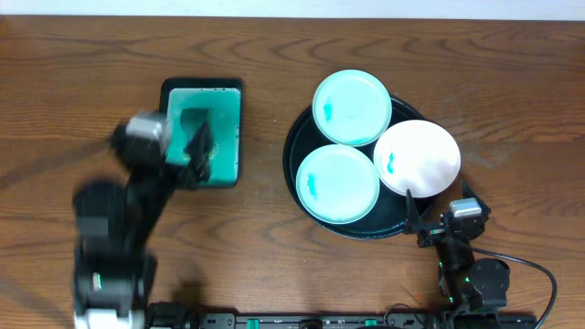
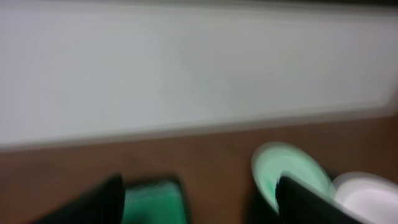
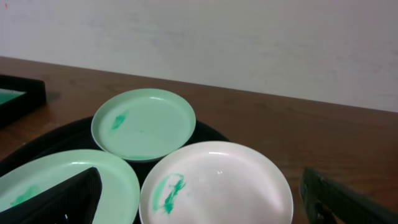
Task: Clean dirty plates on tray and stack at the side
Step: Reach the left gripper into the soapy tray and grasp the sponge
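Nearest, at the right of the tabletop (image 1: 274, 55), the right pincer (image 3: 200, 177) sits low just off the near right rim of the tray (image 1: 291, 174). It is released, its two dark fingers (image 3: 68, 199) spread wide with nothing between them. They frame the white plate (image 1: 416, 157) just ahead.

The round black tray carries all three dirty plates, crowded edge to edge. The near mint-green plate (image 1: 337, 183) lies in the near part of the tray, wholly inside the rim, with a small teal smear on its left side. To its right and a little farther is the white plate, with a teal smear (image 3: 168, 193) near its left edge. Its right side reaches out past the tray's rim.

To the left, well apart from the black tray, lies a rectangular teal-green tray (image 1: 227, 119) with a dark rim. The left arm shows blurred in the overhead view. Its left pincer (image 2: 199, 186) is above the near part of this rectangular tray, released too, its fingers wide apart and empty. It is well clear of that tray, not touching it.

Farthest is the far mint-green plate (image 1: 352, 107), with a teal smear toward its left. Its far edge extends beyond the black tray's rim.
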